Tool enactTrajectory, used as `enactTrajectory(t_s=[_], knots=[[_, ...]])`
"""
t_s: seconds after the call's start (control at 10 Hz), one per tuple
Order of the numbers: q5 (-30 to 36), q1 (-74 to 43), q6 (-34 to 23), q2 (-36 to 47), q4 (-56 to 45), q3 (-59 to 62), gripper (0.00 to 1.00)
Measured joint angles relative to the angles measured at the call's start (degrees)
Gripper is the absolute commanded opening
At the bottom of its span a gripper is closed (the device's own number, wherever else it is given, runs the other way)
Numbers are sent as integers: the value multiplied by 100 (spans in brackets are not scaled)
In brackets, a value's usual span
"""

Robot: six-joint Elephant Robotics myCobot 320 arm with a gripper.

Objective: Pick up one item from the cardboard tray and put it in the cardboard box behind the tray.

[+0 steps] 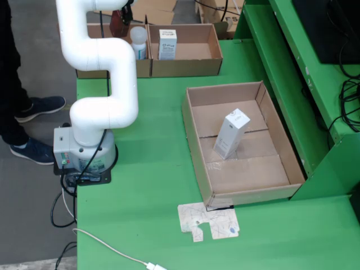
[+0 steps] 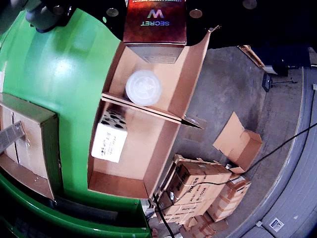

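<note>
Carry | our gripper [image 2: 154, 20] pinches a dark red "SECRET" carton [image 2: 154, 22] above the divided brown cardboard box [image 2: 190, 74], beside the white round-lidded jar [image 2: 143, 87] | judged: positioned for release | white carton [image 1: 231, 134] remains in open cardboard tray [image 1: 281, 152]

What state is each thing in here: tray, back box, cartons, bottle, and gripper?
Tray: open, holds one white carton.
White carton: in tray, tilted.
Back box: open, divided into two compartments.
Second white carton: upright in one compartment.
Bottle: upright in the other compartment, capped.
Red carton: held above the bottle's compartment.
Gripper: shut on red carton; fingers mostly hidden.
</note>
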Motion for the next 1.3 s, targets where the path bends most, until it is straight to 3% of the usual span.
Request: enactTrajectory(t_s=[1.3], knots=[[167, 53, 642, -97, -642, 0, 0]])
